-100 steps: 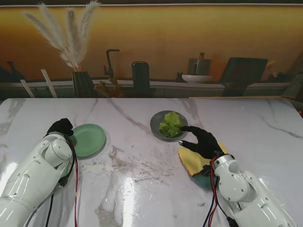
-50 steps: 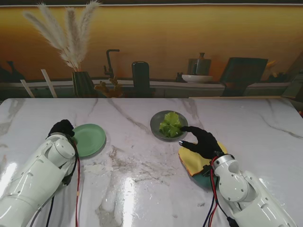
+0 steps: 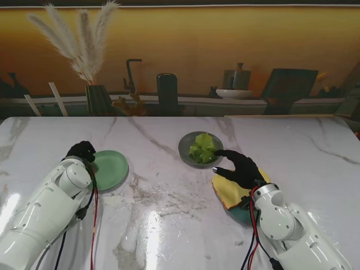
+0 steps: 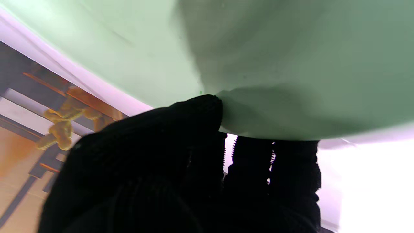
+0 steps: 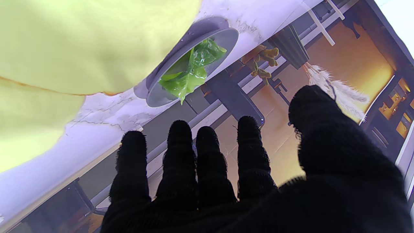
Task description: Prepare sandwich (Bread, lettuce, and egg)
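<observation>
On the marble worktop [image 3: 169, 208], taking the grey plate [image 3: 187, 147] of lettuce [image 3: 202, 148] as the landmark, the nearest things lie on its right and closer to me: a yellow bread slice [image 3: 228, 191] resting on a teal dish [image 3: 245, 216], of which only a nearer edge shows. The right hand [image 3: 241, 169] hovers over the bread's far side, between bread and grey plate, its black-gloved fingers [image 5: 179, 152] spread apart and holding nothing; the index tip reaches just beside the grey plate's near rim. From the right wrist view, the lettuce leaves are heaped inside the plate, glossy and crumpled.

Well to the left of the grey plate, at about the same depth, sits a pale green plate [image 3: 112, 167], bare on top. The left hand [image 3: 81, 151] is at its left rim. The left wrist view shows gloved fingers [image 4: 194, 113] pinched on the edge of the green plate [image 4: 275, 64], thumb on one face and fingers on the other, so the hand grips the plate.

Farther than the grey plate, past the worktop's back edge, a ledge carries a dark vase of pampas grass [image 3: 84, 45], a black tap [image 3: 130, 76], a dark cylinder [image 3: 167, 93] and a white bowl [image 3: 233, 93]. No egg can be made out.
</observation>
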`<state>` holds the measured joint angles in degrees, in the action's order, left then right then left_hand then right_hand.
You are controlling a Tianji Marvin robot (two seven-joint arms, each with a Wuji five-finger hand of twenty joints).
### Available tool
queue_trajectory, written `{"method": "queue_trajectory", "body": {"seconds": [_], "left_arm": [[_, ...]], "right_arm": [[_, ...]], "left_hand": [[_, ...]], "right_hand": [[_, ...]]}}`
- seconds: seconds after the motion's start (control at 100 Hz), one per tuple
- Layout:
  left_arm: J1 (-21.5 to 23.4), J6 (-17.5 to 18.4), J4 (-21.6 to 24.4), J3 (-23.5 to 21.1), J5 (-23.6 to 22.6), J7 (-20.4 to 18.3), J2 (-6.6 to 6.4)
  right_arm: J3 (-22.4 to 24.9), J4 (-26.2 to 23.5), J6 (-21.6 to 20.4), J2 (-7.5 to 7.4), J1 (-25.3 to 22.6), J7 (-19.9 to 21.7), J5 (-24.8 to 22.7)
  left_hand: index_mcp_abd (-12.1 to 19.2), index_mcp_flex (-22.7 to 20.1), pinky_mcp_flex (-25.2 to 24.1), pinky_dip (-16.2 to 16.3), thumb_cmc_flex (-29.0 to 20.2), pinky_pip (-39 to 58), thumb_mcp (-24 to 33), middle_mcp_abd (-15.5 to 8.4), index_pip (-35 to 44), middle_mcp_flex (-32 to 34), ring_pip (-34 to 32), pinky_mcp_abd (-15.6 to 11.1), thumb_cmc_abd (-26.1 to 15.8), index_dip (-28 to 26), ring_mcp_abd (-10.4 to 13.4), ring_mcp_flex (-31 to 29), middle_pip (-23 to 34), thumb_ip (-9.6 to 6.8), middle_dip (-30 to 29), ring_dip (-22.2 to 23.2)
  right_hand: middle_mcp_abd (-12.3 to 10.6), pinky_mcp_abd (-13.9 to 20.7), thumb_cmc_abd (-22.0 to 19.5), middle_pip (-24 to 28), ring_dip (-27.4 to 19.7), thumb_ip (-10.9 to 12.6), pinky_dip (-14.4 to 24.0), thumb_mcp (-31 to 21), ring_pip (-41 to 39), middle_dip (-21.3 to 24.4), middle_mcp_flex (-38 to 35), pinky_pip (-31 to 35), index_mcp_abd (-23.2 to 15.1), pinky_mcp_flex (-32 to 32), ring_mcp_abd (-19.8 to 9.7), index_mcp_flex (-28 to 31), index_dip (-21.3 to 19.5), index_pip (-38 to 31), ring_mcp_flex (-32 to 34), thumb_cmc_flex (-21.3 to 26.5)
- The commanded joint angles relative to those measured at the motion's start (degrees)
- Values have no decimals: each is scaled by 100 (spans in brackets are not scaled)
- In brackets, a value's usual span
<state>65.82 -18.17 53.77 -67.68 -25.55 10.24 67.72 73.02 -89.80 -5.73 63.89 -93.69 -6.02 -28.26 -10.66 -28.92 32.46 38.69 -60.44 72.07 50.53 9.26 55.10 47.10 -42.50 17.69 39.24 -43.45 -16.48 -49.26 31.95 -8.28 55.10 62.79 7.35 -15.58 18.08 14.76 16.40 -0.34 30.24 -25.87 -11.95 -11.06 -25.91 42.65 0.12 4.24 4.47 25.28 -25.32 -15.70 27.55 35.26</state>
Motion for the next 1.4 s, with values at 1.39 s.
{"method": "queue_trajectory", "body": {"seconds": [1.39], "left_arm": [[1151,-504,2430,784,594,-886,-37]], "right_arm": [[39,-9,-73,115,-58,-89,-46]], "left_hand": [[51,-7,-291,321,-136,156,164,48,118,-70,229,2,49,-153,-232,92,-17,-98,-7,105]], "right_hand": [[-48,-54,-185,67,29,17,57,120,-1,-30,-15,153,-22,-46,-121,111,-36,-44,-5,114]]}}
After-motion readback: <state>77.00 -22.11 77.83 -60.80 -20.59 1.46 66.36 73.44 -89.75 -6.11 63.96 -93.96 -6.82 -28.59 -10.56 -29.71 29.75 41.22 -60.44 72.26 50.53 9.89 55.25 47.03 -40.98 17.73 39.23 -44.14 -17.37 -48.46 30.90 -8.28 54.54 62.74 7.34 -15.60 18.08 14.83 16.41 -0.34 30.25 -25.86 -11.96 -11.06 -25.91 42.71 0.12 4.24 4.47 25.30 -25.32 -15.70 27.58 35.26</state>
